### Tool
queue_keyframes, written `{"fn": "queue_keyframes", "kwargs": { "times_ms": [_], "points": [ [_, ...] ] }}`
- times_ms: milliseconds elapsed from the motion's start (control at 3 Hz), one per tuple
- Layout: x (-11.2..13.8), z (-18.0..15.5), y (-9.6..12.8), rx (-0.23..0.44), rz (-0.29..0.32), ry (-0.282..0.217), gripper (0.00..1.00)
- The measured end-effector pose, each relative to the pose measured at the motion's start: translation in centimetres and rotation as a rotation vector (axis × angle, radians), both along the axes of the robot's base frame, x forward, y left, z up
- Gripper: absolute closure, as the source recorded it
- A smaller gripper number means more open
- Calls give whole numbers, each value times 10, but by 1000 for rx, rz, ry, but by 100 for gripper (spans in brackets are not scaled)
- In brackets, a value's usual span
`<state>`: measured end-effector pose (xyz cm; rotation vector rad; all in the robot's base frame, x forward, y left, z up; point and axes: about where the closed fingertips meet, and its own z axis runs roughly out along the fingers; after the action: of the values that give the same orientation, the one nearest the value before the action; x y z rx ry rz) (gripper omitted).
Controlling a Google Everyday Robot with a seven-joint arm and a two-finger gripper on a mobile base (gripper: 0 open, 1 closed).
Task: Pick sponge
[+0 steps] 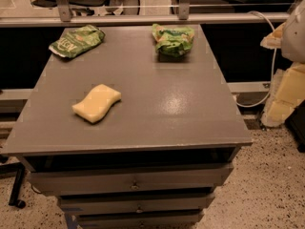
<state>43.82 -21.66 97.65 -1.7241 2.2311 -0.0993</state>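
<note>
Yellow sponge [96,102] on grey tabletop [162,104], end effector [285,82] beyond right edge, well apart, grip state unclear

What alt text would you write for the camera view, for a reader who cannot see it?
A pale yellow sponge lies alone at the front left of a grey cabinet top. One green snack bag lies at the back left, a second bag at the back right. The gripper hangs beyond the right edge, far from the sponge.

Open tabletop [157,104] surrounds the sponge [96,103]; the gripper [282,82] hangs beyond its right edge.
</note>
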Motion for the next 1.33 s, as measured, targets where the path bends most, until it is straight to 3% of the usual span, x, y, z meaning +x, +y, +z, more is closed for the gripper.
{"fn": "queue_keyframes", "kwargs": {
  "times_ms": [333, 667, 1000, 1333],
  "points": [
    [0, 0, 0, 0, 0, 0, 0],
    [13, -6, 20, 71, 57, -13, 0],
    [40, -27, 72, 231, 211, -40, 0],
    [64, -31, 139, 396, 399, -96, 0]
  ]
}}
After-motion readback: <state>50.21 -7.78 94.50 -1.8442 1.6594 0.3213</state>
